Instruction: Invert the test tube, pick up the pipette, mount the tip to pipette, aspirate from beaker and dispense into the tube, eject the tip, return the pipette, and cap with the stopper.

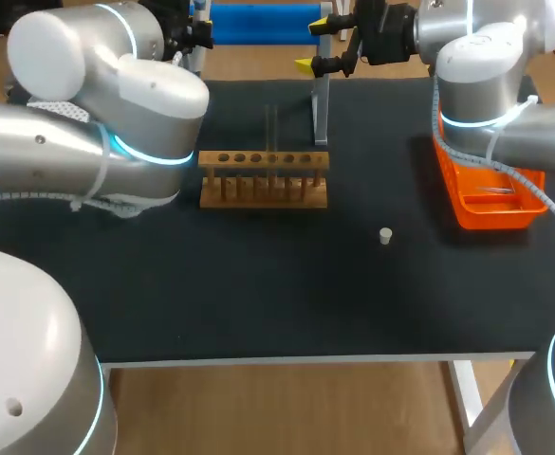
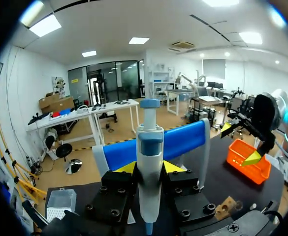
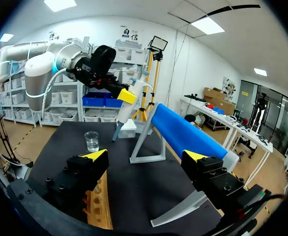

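My left gripper (image 2: pixel 149 167) is shut on a white and blue pipette (image 2: pixel 149 147), which it holds upright above the table's far side. From the right wrist view the same pipette (image 3: pixel 128 109) hangs to the right of a glass beaker (image 3: pixel 91 141). Near the blue-topped pipette stand (image 1: pixel 320 104), my right gripper (image 1: pixel 313 47) hangs wide open with nothing between its fingers. A clear test tube (image 1: pixel 272 137) stands in the wooden rack (image 1: pixel 263 178). The small pale stopper (image 1: pixel 385 236) lies alone on the black mat. My left gripper shows at the top edge of the head view.
An orange tray (image 1: pixel 486 199) sits at the table's right side under my right arm. A clear tip box (image 2: pixel 60 201) stands beside my left gripper at the far left. My left arm's elbow (image 1: pixel 116 114) looms over the table's left part.
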`<act>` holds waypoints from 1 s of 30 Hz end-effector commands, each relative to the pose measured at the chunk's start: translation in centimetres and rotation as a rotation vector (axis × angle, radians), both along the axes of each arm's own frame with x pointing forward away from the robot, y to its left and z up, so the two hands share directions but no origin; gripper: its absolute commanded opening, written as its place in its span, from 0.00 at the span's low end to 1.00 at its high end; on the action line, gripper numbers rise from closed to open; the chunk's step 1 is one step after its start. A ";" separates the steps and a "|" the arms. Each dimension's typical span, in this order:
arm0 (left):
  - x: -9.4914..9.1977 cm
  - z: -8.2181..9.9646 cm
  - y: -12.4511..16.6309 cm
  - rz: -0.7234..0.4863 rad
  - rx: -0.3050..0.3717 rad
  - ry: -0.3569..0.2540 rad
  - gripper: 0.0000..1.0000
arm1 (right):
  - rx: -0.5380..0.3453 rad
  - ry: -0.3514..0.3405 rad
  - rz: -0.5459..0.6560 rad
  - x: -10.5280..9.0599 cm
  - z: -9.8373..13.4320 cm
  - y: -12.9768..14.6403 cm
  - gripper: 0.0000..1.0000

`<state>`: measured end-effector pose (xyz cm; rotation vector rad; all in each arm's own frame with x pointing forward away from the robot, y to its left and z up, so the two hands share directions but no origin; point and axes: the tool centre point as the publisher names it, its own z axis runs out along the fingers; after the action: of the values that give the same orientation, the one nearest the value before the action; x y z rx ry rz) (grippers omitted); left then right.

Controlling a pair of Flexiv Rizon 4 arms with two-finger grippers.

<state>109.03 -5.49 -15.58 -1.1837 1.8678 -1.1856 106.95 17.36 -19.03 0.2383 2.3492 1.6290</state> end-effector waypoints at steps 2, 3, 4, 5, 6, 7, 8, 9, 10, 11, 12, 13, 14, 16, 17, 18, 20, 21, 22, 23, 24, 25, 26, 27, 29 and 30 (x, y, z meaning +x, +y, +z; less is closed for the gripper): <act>1.5 -0.1 -0.3 0.044 0.030 0.053 0.00 | -0.004 0.003 0.003 0.0 0.1 -0.1 1.00; 1.7 -0.2 -0.3 0.050 0.033 0.060 0.00 | -0.004 0.003 0.003 0.0 0.1 -0.1 1.00; 2.0 -0.4 -0.3 0.057 0.036 0.068 0.00 | -0.004 0.003 0.003 0.0 0.1 -0.1 1.00; 2.3 -0.5 -0.3 0.061 0.036 0.070 0.00 | -0.004 0.003 0.003 0.0 0.1 -0.1 1.00; 2.5 -0.5 -0.3 0.064 0.038 0.075 0.00 | -0.004 0.003 0.003 0.0 0.1 -0.1 1.00; 2.8 -0.6 -0.3 0.071 0.043 0.083 0.00 | -0.004 0.003 0.003 0.0 0.1 -0.1 1.00; 3.0 -0.8 -0.3 0.074 0.042 0.086 0.00 | -0.004 0.003 0.003 0.0 0.1 -0.1 1.00; 3.2 -0.8 -0.3 0.078 0.043 0.089 0.00 | -0.004 0.003 0.003 0.0 0.1 -0.1 1.00; 3.4 -0.9 -0.3 0.080 0.046 0.094 0.00 | -0.004 0.003 0.003 0.0 0.1 -0.1 1.00; 3.6 -1.0 -0.4 0.082 0.048 0.098 0.00 | -0.004 0.003 0.003 0.0 0.1 -0.1 1.00; 3.8 -1.1 -0.4 0.087 0.049 0.103 0.00 | -0.004 0.003 0.003 0.0 0.1 -0.1 1.00; 4.0 -1.2 -0.4 0.090 0.051 0.108 0.00 | -0.004 0.003 0.003 0.0 0.1 -0.1 1.00; 4.1 -1.2 -0.4 0.094 0.053 0.114 0.00 | -0.004 0.003 0.003 0.0 0.1 -0.1 1.00; 4.4 -1.4 -0.3 0.106 0.055 0.122 0.00 | -0.004 0.003 0.003 0.0 0.1 -0.1 1.00; 4.4 -1.4 -0.2 0.109 0.056 0.125 0.00 | -0.004 0.003 0.003 0.0 0.1 -0.1 1.00; 4.5 -1.5 -0.2 0.113 0.058 0.129 0.00 | -0.004 0.003 0.003 0.0 0.1 -0.1 1.00; 4.7 -1.6 -0.1 0.123 0.061 0.138 0.00 | -0.004 0.003 0.003 0.0 0.1 -0.1 1.00; 4.8 -1.6 -0.1 0.126 0.062 0.141 0.00 | -0.004 0.003 0.003 0.0 0.1 -0.1 1.00; 4.9 -1.7 -0.1 0.129 0.064 0.144 0.00 | -0.004 0.003 0.003 0.0 0.1 -0.1 1.00; 4.9 -1.7 0.0 0.132 0.065 0.145 0.00 | -0.004 0.003 0.003 0.0 0.1 -0.1 1.00; 5.0 -1.7 0.0 0.136 0.067 0.149 0.00 | -0.004 0.003 0.003 0.0 0.1 -0.1 1.00; 5.1 -1.7 0.0 0.139 0.067 0.152 0.00 | -0.004 0.003 0.003 0.0 0.1 -0.1 1.00; 5.2 -1.7 0.1 0.143 0.068 0.154 0.00 | -0.004 0.003 0.003 0.0 0.1 -0.1 1.00; 5.3 -1.7 0.1 0.148 0.070 0.158 0.00 | -0.004 0.003 0.003 0.0 0.1 -0.1 1.00; 5.5 -1.7 0.1 0.151 0.072 0.163 0.00 | -0.004 0.003 0.003 0.0 0.1 -0.1 1.00; 5.6 -1.7 0.0 0.152 0.076 0.168 0.00 | -0.004 0.003 0.003 0.0 0.1 -0.1 1.00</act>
<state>114.09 -5.13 -17.59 -1.3685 1.8610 -0.9909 106.95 17.36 -19.03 0.2383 2.3492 1.6290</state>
